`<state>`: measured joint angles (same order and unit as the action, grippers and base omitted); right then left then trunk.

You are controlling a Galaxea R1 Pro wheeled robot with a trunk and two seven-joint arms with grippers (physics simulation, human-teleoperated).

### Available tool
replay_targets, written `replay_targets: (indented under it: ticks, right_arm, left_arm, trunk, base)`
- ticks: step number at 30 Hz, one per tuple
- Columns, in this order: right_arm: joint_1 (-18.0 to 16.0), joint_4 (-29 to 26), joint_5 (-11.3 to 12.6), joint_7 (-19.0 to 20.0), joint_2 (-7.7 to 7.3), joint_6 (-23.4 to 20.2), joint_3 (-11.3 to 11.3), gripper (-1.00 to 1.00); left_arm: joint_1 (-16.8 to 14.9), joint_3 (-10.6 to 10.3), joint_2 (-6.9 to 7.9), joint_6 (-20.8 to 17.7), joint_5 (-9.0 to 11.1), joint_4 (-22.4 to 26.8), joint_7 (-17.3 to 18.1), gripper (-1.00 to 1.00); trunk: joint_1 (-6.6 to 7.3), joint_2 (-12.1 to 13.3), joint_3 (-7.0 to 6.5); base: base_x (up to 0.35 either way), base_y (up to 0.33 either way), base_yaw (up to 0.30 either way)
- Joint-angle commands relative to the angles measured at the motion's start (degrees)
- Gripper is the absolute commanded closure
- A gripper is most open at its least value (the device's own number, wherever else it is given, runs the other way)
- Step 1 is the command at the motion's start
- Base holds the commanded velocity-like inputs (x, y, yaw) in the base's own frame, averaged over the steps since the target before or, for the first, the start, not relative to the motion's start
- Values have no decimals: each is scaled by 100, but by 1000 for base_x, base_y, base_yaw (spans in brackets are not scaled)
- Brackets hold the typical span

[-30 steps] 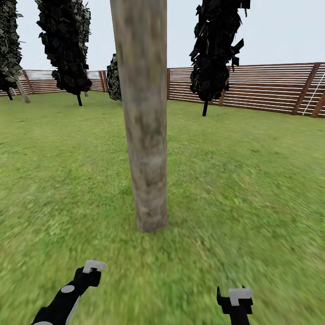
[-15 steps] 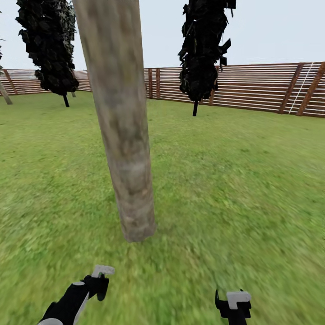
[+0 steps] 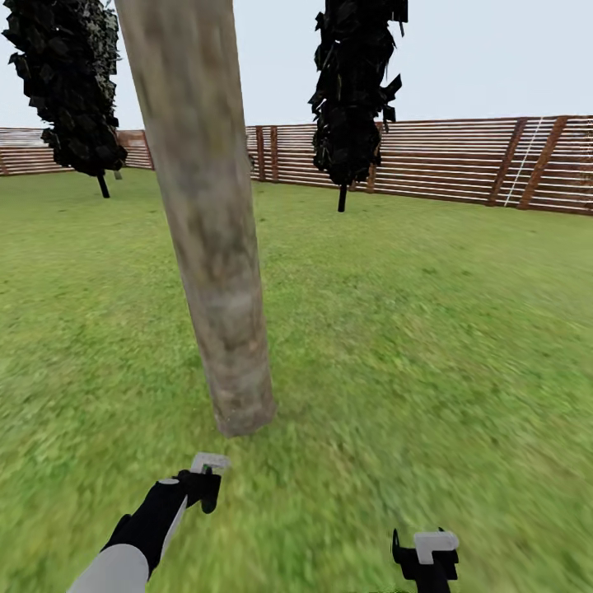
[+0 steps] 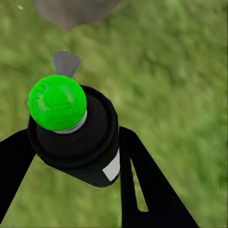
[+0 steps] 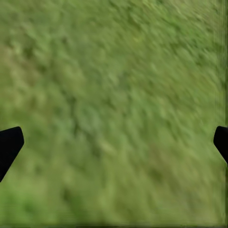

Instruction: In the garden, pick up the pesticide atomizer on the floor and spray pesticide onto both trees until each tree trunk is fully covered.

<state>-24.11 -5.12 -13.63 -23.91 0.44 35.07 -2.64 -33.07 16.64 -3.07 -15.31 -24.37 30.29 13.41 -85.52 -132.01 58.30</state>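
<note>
One tree trunk (image 3: pixel 216 247), thick and mottled grey-brown, rises from the lawn just ahead, left of centre; its base (image 4: pixel 71 12) also shows in the left wrist view. My left gripper (image 3: pixel 206 480) reaches toward the foot of that trunk, a short way off it. In the left wrist view the left gripper (image 4: pixel 76 137) is shut on the pesticide atomizer (image 4: pixel 80 152), a black bottle with a round green cap (image 4: pixel 57 102). My right gripper (image 3: pixel 428 550) hangs low at the right; the right wrist view shows the right gripper (image 5: pixel 114 142) open over bare grass.
Two black column-shaped conifers (image 3: pixel 356 91) (image 3: pixel 67 82) stand farther back on the lawn (image 3: pixel 428 313). A brown slatted fence (image 3: pixel 461 161) closes off the far side. Grass stretches wide to the right of the trunk.
The whole view has swung, so the trunk now sits further left in the picture. My left arm has stretched forward, carrying its gripper closer to the trunk's base. The right gripper holds its place.
</note>
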Motion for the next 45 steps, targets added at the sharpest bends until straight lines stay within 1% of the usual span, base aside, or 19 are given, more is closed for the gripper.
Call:
replay_targets:
  ticks: [1, 3, 6, 8, 9, 11, 15, 18, 20, 21, 23, 26, 30, 33, 35, 37, 39, 42, 45]
  right_arm:
    - [-1, -3, 0, 0, 0, 0, 1, -100]
    - [-3, -5, 0, 0, 0, 0, 1, -100]
    - [-3, -6, 0, 0, -6, 0, 6, -100]
    - [0, -3, 0, 0, -8, 0, 4, -100]
    - [0, 0, 0, 0, -8, 0, 2, -100]
    - [3, -5, 0, 0, -4, 0, 1, -100]
    - [0, -5, 0, 0, -12, 0, 2, -100]
    - [0, 1, 0, 0, -17, 0, 1, -100]
    - [-2, 2, 0, 6, -17, 0, 1, -100]
    - [-1, 2, -1, 7, -17, 0, 1, -100]
    - [0, 2, -5, 8, -18, 0, 1, -100]
    - [0, 2, -8, 9, -18, 0, 1, -100]
    - [0, 2, -8, 9, -18, 0, 1, -100]
    - [0, 2, -8, 9, -18, 0, 1, -100]
    - [3, 3, -8, 9, -18, -1, 1, -100]
    - [3, 3, -8, 9, -18, -2, 1, -100]
    - [1, 5, -8, 9, -18, -2, 1, -100]
    - [1, 20, -8, 9, -18, -1, -1, -100]
    - [3, 96, -8, 9, -18, 0, -5, -100]
  left_arm:
    - [-84, -1, -4, -100, -16, 1, 2, 100]
    - [-149, 9, 38, -163, -15, 2, 3, 100]
    - [-197, 37, 377, -207, -15, 2, 4, 100]
    - [-169, 18, 445, -214, -19, 1, -1, 100]
    - [-158, 12, 433, -214, -20, -8, -1, 100]
    - [-175, -67, 95, -203, -32, -9, 3, 100]
    - [-255, -259, 5, -223, -23, 8, 4, 100]
    - [-441, -228, 359, -250, -2, 5, 31, 100]
    - [-503, -187, 734, -406, 86, 10, 310, 100]
    - [-520, -185, 788, -505, 118, 11, 447, 100]
    - [-535, -200, 777, -584, 141, 14, 563, 100]
    - [-542, -220, 515, -625, 146, 123, 615, 100]
    - [-549, -223, 401, -714, 151, 515, 635, 100]
    - [-551, -192, 573, -988, 150, 925, 644, 100]
    - [-556, -181, 850, -1081, 159, 1111, 736, 100]
    - [-555, -206, 884, -1206, 152, 1158, 942, 100]
    - [-552, -244, 810, -1290, 146, 1174, 1056, 100]
    - [-584, -360, 420, -1333, 137, 1201, 1104, 100]
    - [-713, -385, 308, -1399, 131, 1308, 1117, 100]
  trunk:
    - [0, 0, -3]
    - [0, 0, -8]
    - [0, 0, -10]
    - [0, 0, -10]
    - [0, 0, -10]
    - [0, 0, -10]
    - [0, 0, -10]
    - [0, 0, -10]
    - [0, 0, -10]
    - [0, 0, -10]
    - [0, 0, -10]
    - [0, 0, -10]
    - [0, 0, -10]
    - [0, 0, -10]
    - [0, 0, -10]
    - [0, 0, -10]
    - [0, 0, -10]
    - [0, 0, -10]
    - [0, 0, -10]
  base:
    - [0, 0, -255]
    - [0, 0, -212]
    - [0, 0, -60]
    - [-50, 0, -11]
    - [-216, 0, -4]
    - [-298, 0, -1]
    - [-140, 0, 0]
    - [-11, 0, 0]
    - [-2, 0, 0]
    - [0, 0, 0]
    - [0, 0, 0]
    - [-108, 0, 0]
    - [-302, 0, 0]
    - [-84, 0, 0]
    - [-15, 0, 0]
    - [-4, 0, 0]
    - [-1, 0, 0]
    - [-169, 0, 0]
    - [-178, 0, 0]
